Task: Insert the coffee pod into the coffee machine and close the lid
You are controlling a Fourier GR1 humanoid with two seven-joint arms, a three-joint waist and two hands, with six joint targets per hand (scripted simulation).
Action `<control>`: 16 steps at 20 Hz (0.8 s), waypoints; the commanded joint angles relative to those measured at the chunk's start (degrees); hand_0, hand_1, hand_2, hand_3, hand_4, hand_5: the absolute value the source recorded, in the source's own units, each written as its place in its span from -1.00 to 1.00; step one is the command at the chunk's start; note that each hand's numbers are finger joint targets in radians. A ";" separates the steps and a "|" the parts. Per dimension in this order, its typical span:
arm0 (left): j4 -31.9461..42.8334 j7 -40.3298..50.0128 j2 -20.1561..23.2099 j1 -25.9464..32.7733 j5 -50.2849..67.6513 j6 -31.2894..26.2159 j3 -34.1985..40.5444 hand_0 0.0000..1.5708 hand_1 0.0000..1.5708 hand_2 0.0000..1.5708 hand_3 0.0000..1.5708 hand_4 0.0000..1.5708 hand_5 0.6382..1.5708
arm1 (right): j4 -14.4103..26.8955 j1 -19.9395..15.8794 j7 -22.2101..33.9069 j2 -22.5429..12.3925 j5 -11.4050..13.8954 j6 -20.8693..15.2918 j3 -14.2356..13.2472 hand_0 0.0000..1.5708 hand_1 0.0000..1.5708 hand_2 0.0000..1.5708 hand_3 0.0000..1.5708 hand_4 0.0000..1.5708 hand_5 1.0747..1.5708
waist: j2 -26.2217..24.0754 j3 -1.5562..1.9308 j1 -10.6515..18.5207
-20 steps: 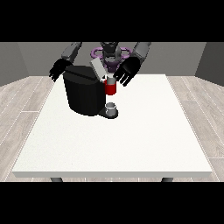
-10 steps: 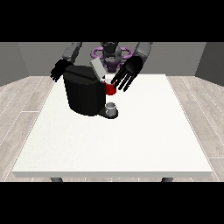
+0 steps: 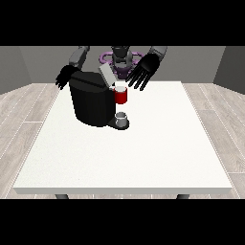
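Observation:
The black coffee machine (image 3: 92,101) stands on the far left part of the white table (image 3: 143,153). Its grey lid (image 3: 106,74) is tilted up. A red thing at the machine (image 3: 121,96) sits at its front, under the lid. Below that, a grey thing (image 3: 122,117) rests on the machine's base; I cannot tell it for the pod. The hand at the view's right (image 3: 144,70) hovers just right of and above the red thing, open with fingers spread and holding nothing. The hand at the view's left (image 3: 64,76) hangs behind the machine's left side, its fingers relaxed.
The robot's torso (image 3: 120,60) is behind the table's far edge. Wooden floor surrounds the table. The machine takes up the far left part of the table.
The hand at the view's right has lifted a little and drawn away to the right of the red thing. The machine, the lid and the other hand look unchanged.

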 commanded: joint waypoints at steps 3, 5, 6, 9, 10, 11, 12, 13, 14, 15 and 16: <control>-1.30 -1.87 -2.56 5.07 2.41 -0.43 1.39 -1.00 -1.00 -1.00 -1.00 -1.00 1.00 | 1.18 3.06 0.64 0.18 0.34 -0.81 -0.13 -1.00 -1.00 -1.00 -1.00 -0.50 1.00 | -4.63 -0.03 3.08; -1.76 1.32 -6.51 7.32 3.03 2.04 1.81 -1.00 -1.00 -1.00 -1.00 -1.00 1.00 | 0.68 4.71 0.35 0.80 -0.91 -0.09 -0.36 -1.00 -1.00 -1.00 -1.00 -0.46 1.00 | -7.45 -0.02 2.67; -1.29 0.19 -5.55 6.96 7.88 2.06 6.93 -1.00 -1.00 -1.00 -1.00 -1.00 1.00 | 0.82 5.09 -1.50 0.61 -1.92 0.01 -1.83 -1.00 -1.00 -1.00 -1.00 -0.51 1.00 | -6.82 -0.04 3.63; -2.41 -2.94 -9.52 11.20 14.31 1.99 11.27 -1.00 -1.00 -1.00 -1.00 -0.90 1.00 | 2.17 7.96 -1.25 -1.16 -2.24 0.26 -3.58 -1.00 -1.00 -1.00 -1.00 -0.45 1.00 | -10.80 -0.08 7.07; -2.67 -2.48 -12.49 12.18 16.88 0.44 12.32 -1.00 -1.00 -1.00 -1.00 -0.68 1.00 | 3.96 9.91 -2.30 -1.21 -2.71 1.20 -4.02 -1.00 -1.00 -1.00 -1.00 -0.45 1.00 | -13.17 -0.05 8.87; -1.80 -4.52 -13.09 15.02 19.85 0.78 15.11 -1.00 -1.00 -1.00 -1.00 -0.67 1.00 | 2.25 10.48 -1.74 -1.80 -2.65 1.61 -3.77 -1.00 -1.00 -1.00 -1.00 -0.45 1.00 | -13.56 -0.15 8.61; -2.04 -3.62 -14.00 16.33 19.21 1.69 14.42 -1.00 -1.00 -1.00 -1.00 -0.70 1.00 | 1.51 11.43 0.34 0.14 -1.82 -0.27 -2.43 -1.00 -1.00 -1.00 -1.00 -0.46 1.00 | -16.32 -0.10 8.53; -2.25 -2.24 -15.63 15.60 21.25 0.41 15.43 -1.00 -1.00 -1.00 -1.00 -1.00 1.00 | 2.65 12.19 -0.87 -1.08 -2.42 1.36 -3.18 -1.00 -1.00 -1.00 -1.00 -0.49 1.00 | -16.97 -0.05 8.65; -2.67 -5.23 -15.11 19.49 21.94 -0.44 15.66 -1.00 -1.00 -1.00 -1.00 -1.00 1.00 | 2.29 12.88 -0.49 -0.23 -2.35 -0.76 -3.89 -1.00 -1.00 -1.00 -1.00 -0.53 1.00 | -18.61 -0.08 11.04; -2.65 -3.85 -16.02 21.22 21.82 -0.28 15.21 -1.00 -1.00 -1.00 -1.00 -1.00 1.00 | 1.40 14.53 0.53 -0.69 -2.29 1.05 -2.68 -1.00 -1.00 -1.00 -1.00 -0.49 1.00 | -20.97 -0.06 10.60; -3.55 -4.55 -16.32 22.49 21.72 1.33 15.19 -1.00 -1.00 -1.00 -1.00 -1.00 1.00 | 0.73 15.48 -2.31 -1.17 -3.20 3.03 -3.00 -1.00 -1.00 -1.00 -1.00 -0.43 1.00 | -21.12 -0.03 10.21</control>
